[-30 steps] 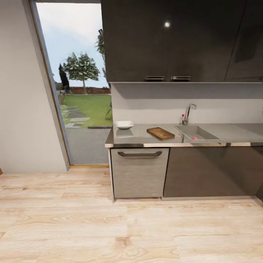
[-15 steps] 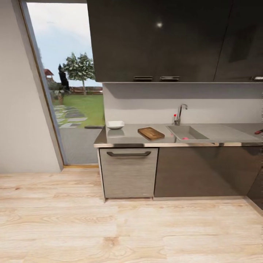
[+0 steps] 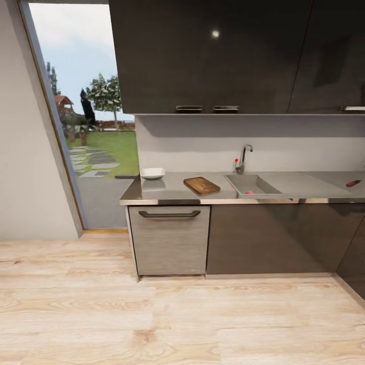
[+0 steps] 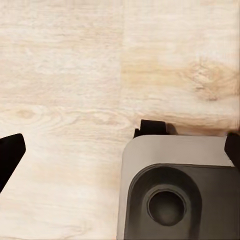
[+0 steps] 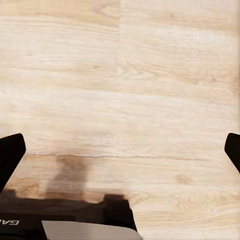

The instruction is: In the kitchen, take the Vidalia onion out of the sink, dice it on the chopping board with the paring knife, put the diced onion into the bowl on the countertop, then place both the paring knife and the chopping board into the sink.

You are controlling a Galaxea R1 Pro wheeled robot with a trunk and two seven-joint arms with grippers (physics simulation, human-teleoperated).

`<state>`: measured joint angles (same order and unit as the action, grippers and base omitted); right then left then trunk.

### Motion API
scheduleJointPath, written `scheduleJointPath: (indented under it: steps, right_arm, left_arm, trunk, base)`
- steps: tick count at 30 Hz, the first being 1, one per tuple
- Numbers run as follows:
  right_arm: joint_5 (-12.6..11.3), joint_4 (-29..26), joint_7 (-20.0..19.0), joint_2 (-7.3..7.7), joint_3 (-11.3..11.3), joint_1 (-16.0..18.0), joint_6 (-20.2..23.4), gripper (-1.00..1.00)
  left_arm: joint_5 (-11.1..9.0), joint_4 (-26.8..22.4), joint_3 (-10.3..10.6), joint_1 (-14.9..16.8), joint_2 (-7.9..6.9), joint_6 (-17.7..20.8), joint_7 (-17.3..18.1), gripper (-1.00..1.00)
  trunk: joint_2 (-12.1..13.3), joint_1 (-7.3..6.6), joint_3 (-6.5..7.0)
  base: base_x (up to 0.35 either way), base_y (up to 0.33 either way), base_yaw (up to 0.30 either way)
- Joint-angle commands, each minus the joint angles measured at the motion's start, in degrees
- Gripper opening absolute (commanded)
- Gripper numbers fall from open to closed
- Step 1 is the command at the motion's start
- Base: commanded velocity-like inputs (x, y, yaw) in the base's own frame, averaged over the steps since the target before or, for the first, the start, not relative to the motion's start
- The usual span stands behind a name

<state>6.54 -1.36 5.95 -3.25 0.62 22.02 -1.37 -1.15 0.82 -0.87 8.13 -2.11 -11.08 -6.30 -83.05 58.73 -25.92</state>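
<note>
From the head camera, a steel table [image 3: 167, 192] ran along the far wall, well away across pale wood floor [image 3: 177, 319]. On it, the white bowl [image 3: 152, 173] sat at 9 o'clock from the brown chopping board [image 3: 202, 185], with a gap between them. The sink [image 3: 251, 185] lay at 3 o'clock of the board, something small and pink inside (too small to name). The red-handled paring knife [image 3: 353, 183] rested far along at 3 o'clock. Each wrist camera looked down at floor; the left claw [image 4: 120, 150] and right claw [image 5: 120, 150] were both spread wide, holding nothing.
</note>
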Motion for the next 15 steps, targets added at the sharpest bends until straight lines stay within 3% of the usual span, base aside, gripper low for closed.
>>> scheduleJointPath:
  steps: [1, 2, 11, 15]
  right_arm:
    - [0.6, 0.1, 0.3, 0.02, 0.0, 0.0, -0.4, 1.0]
    - [0.6, 0.1, 0.3, 0.13, 0.0, 0.0, -5.3, 1.0]
    - [0.6, 0.1, 0.3, 0.37, 0.0, 0.0, -7.2, 1.0]
    - [0.6, -0.1, 0.3, 0.32, -0.1, 0.0, -10.4, 1.0]
  left_arm:
    - [-0.1, -0.2, -0.1, 0.0, 0.0, -0.2, -0.1, 1.0]
    - [-0.1, -3.8, -0.1, 0.0, 0.0, -0.2, -0.1, 1.0]
    - [-0.5, -15.0, -0.2, 0.0, -0.03, -0.2, -0.1, 1.0]
    - [-2.4, -17.7, -0.2, 0.0, -0.08, -0.2, -0.1, 1.0]
  trunk:
    - [0.0, 0.0, -0.06]
    - [0.0, 0.0, -0.06]
    - [0.0, 0.0, -0.06]
    - [0.0, 0.0, -0.06]
  base:
    - [0.004, -0.018, 0.0]
    - [0.003, -0.011, 0.0]
    - [0.0, -0.002, 0.0]
    - [0.0, 0.0, 0.0]
